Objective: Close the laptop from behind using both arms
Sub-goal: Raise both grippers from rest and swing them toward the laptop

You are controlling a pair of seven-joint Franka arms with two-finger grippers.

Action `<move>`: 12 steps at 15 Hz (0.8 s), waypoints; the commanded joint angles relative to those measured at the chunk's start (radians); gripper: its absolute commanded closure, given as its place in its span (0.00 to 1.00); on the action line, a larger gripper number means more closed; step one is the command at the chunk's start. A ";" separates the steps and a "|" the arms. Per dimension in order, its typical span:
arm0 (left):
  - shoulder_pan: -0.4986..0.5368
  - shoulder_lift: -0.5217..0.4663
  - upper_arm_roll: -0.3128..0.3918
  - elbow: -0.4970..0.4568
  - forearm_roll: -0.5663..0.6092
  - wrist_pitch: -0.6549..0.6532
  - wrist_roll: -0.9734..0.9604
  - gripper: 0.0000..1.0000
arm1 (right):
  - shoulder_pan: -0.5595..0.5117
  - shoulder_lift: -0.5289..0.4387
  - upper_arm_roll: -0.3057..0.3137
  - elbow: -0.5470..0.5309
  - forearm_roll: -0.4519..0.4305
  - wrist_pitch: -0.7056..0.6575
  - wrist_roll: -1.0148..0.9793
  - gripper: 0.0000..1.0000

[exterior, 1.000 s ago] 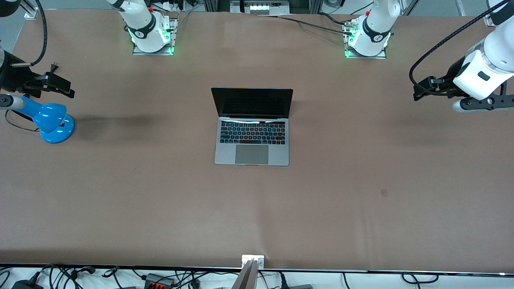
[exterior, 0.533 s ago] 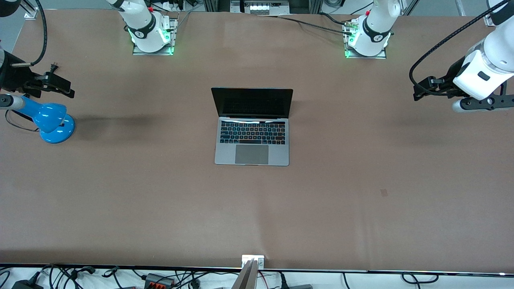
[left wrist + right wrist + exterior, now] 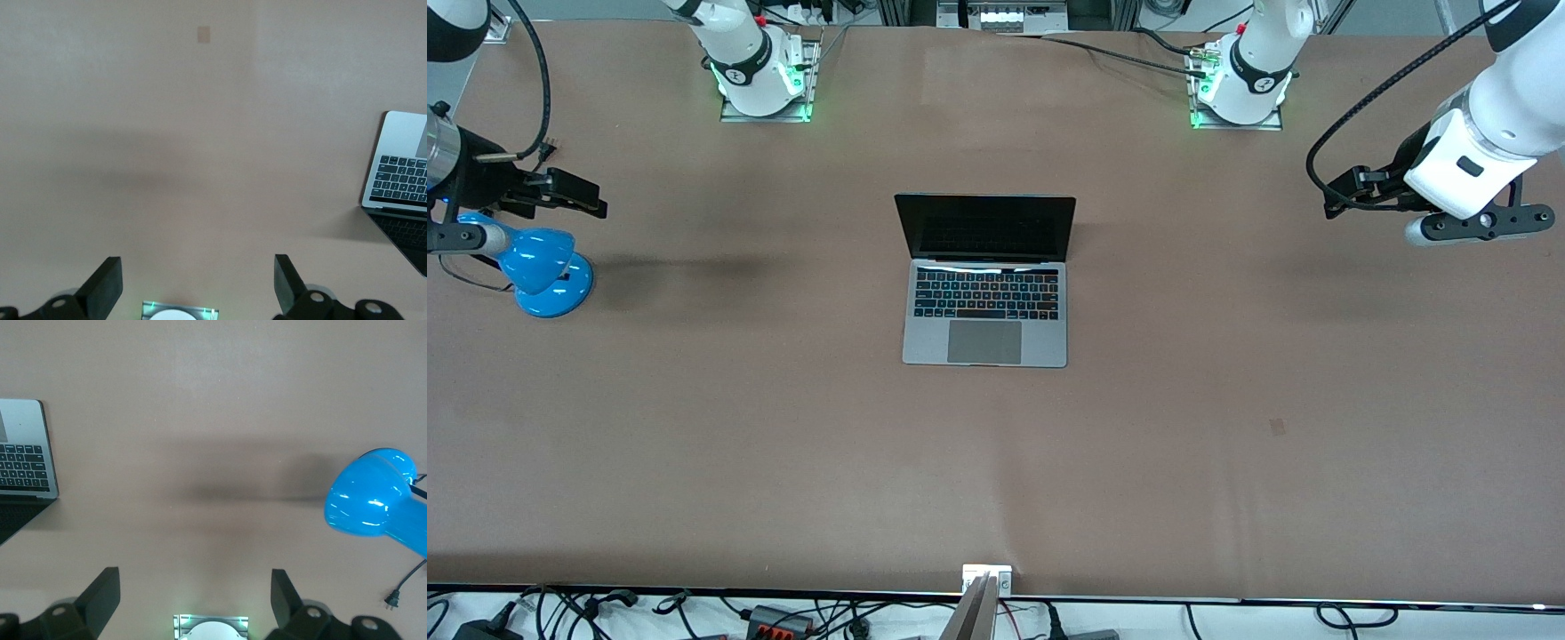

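The laptop [image 3: 985, 283] lies open in the middle of the table, its black screen upright and facing the front camera, keyboard and trackpad showing. My left gripper [image 3: 1343, 191] hangs open in the air over the left arm's end of the table, well apart from the laptop. My right gripper [image 3: 574, 194] hangs open over the right arm's end. The left wrist view shows its gripper [image 3: 195, 287] with fingers wide apart over bare table and a corner of the laptop [image 3: 402, 167]. The right wrist view shows that gripper [image 3: 193, 597] just as wide, with the laptop's edge [image 3: 23, 450].
A blue desk lamp [image 3: 543, 267] stands under the right gripper, also seen as a blue desk lamp [image 3: 373, 497] with its plug [image 3: 393, 599]. The arm bases [image 3: 765, 84] [image 3: 1240, 89] stand along the table's robot edge. A small dark patch [image 3: 1278, 427] marks the table.
Both arms have shifted a little toward the middle of the table, each gripper still open. The laptop has not moved.
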 commanded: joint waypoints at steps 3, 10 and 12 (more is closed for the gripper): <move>-0.012 0.010 -0.099 0.023 -0.033 -0.105 -0.160 0.00 | -0.003 0.028 0.003 0.024 0.017 -0.054 -0.028 0.00; 0.000 0.057 -0.192 -0.003 -0.185 -0.177 -0.285 0.32 | 0.001 0.033 0.003 0.018 0.019 -0.152 -0.026 0.49; -0.002 0.071 -0.191 -0.004 -0.229 -0.162 -0.293 0.44 | 0.004 0.032 0.003 0.018 0.019 -0.186 -0.026 0.84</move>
